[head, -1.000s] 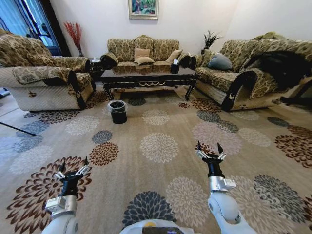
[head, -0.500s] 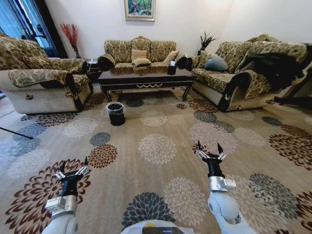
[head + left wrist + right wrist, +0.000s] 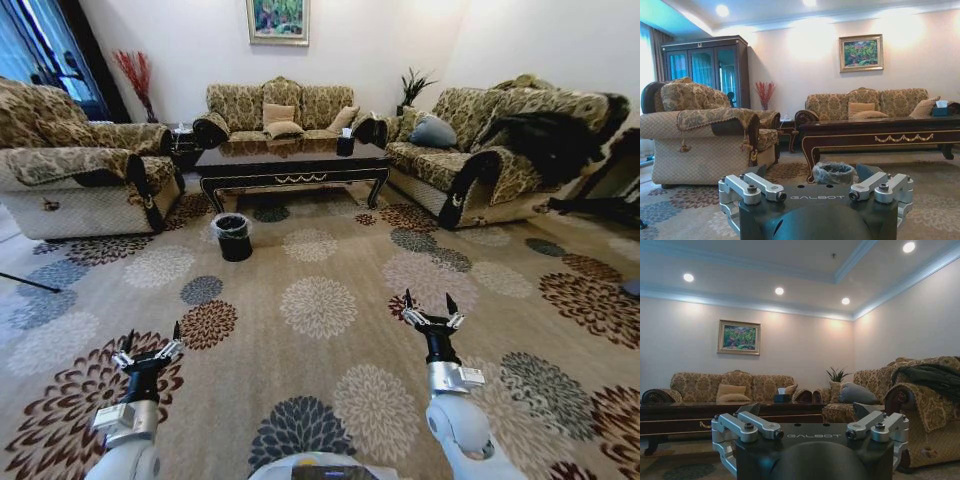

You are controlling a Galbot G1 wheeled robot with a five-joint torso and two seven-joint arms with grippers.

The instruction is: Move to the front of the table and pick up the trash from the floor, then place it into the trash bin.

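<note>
The camera has turned, so the table (image 3: 290, 160) and trash bin (image 3: 234, 237) sit further left; left gripper (image 3: 147, 349) and right gripper (image 3: 431, 309) stay raised, jaws spread wide, empty.

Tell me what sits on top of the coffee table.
On the table a dark tissue box stands near its right end. The rest of its glossy top shows only reflections. Anything small or flat there is too far away to make out.

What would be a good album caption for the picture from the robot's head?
Both grippers, left and right, open above the floor, trash bin and table ahead.
</note>
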